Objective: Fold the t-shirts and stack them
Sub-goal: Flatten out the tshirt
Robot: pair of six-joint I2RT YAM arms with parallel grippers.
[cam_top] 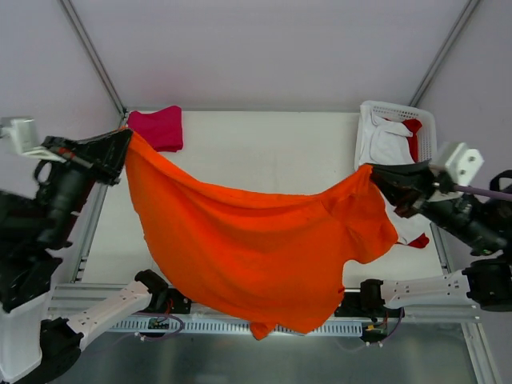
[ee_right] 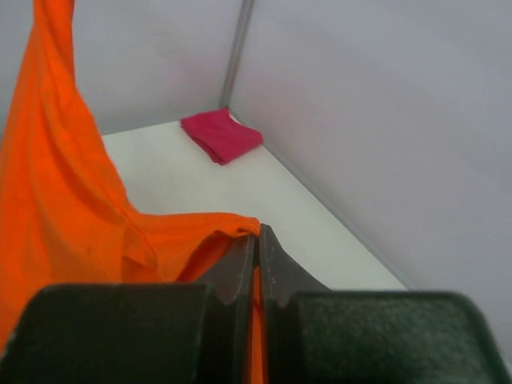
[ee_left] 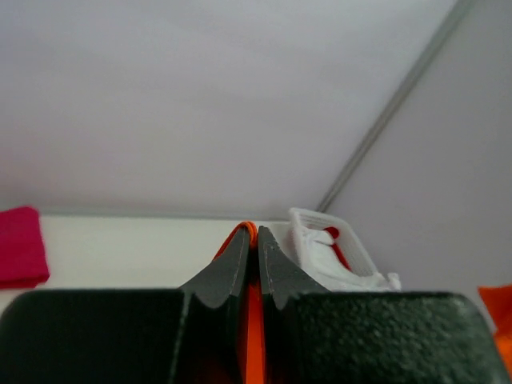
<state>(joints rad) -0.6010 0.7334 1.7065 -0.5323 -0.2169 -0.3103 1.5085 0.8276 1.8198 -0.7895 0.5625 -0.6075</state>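
Observation:
The bright orange t-shirt (cam_top: 256,248) hangs spread in the air between both arms, sagging over the near edge of the table. My left gripper (cam_top: 126,142) is shut on its left corner; orange cloth (ee_left: 254,336) shows pinched between its jaws. My right gripper (cam_top: 373,172) is shut on its right corner, the cloth (ee_right: 80,216) draping away to the left in the right wrist view. A folded magenta-pink t-shirt (cam_top: 158,126) lies at the table's far left corner; it also shows in the left wrist view (ee_left: 20,256) and in the right wrist view (ee_right: 222,134).
A white slotted basket (cam_top: 426,120) stands at the far right with white cloth (cam_top: 390,144) and red cloth (cam_top: 414,132) in it; it also shows in the left wrist view (ee_left: 308,220). A small red piece (cam_top: 418,241) lies by the table's right edge. The white table (cam_top: 264,148) shows behind the shirt.

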